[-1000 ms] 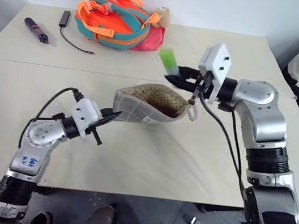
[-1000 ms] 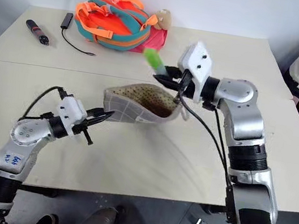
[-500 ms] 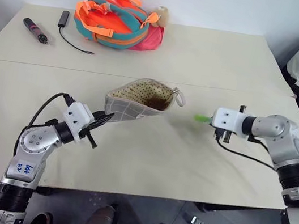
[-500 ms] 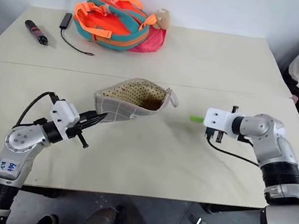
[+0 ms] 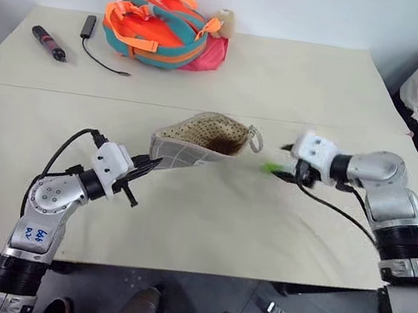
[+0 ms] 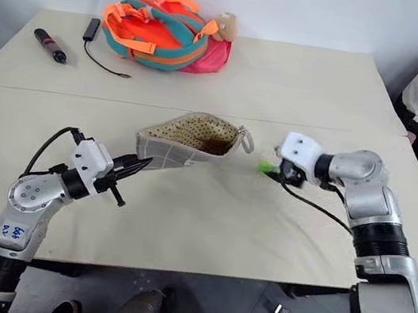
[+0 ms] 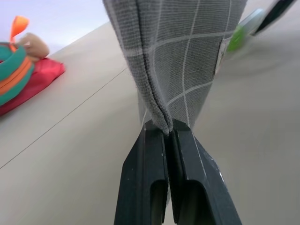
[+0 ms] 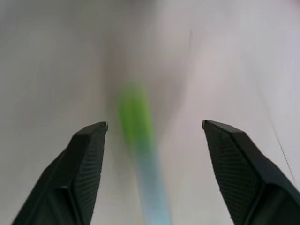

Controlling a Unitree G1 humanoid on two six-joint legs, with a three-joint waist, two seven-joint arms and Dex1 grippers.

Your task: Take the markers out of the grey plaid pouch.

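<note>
Beside the grey plaid pouch (image 5: pixel 199 140), pinched shut at one corner by the left gripper (image 5: pixel 145 168) and held off the tabletop (image 5: pixel 206 220), the green marker (image 6: pixel 268 167) is being let go from the wide-open fingers (image 8: pixel 86 159) of the right gripper (image 6: pixel 285 172), so the pouch's mouth should be reached into next for any remaining marker.

Head stereo overhead, wrist cameras close-up

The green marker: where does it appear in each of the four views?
Left eye view: green marker between grey plaid pouch and right hand.
Right eye view: same place.
Left wrist view: beside the pouch's edge.
Right wrist view: between the open fingers.
Shared landmark: the pouch.
</note>
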